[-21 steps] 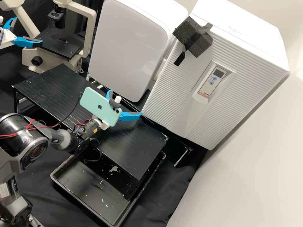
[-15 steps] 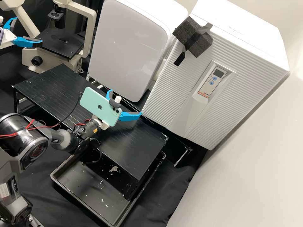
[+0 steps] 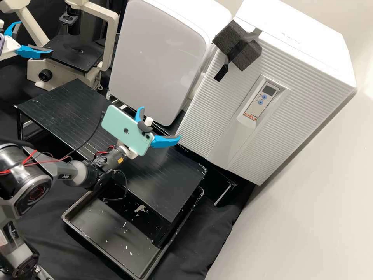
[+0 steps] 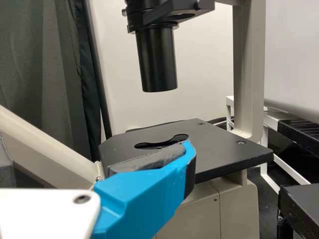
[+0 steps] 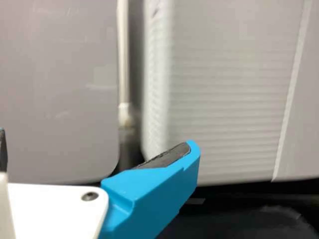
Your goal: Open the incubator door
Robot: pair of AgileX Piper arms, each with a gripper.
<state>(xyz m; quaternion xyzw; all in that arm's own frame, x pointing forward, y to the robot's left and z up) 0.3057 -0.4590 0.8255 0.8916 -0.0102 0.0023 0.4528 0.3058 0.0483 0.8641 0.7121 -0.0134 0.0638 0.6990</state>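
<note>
Tool of right arm [image 3: 160, 122], spread, shifted nearer incubator [image 3: 307, 35]; door [image 3: 210, 112] closed

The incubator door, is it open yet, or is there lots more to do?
No opening looks done: the ribbed incubator door looks shut. In hand is the approach: the right gripper, fingers spread with nothing between them, is near the door's lower corner. What's left, probably, is catching the door's edge and swinging it open.

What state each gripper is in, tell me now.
Left gripper: open, holding nothing, by the microscope.
Right gripper: open, holding nothing, near the ribbed white cabinet.
</note>
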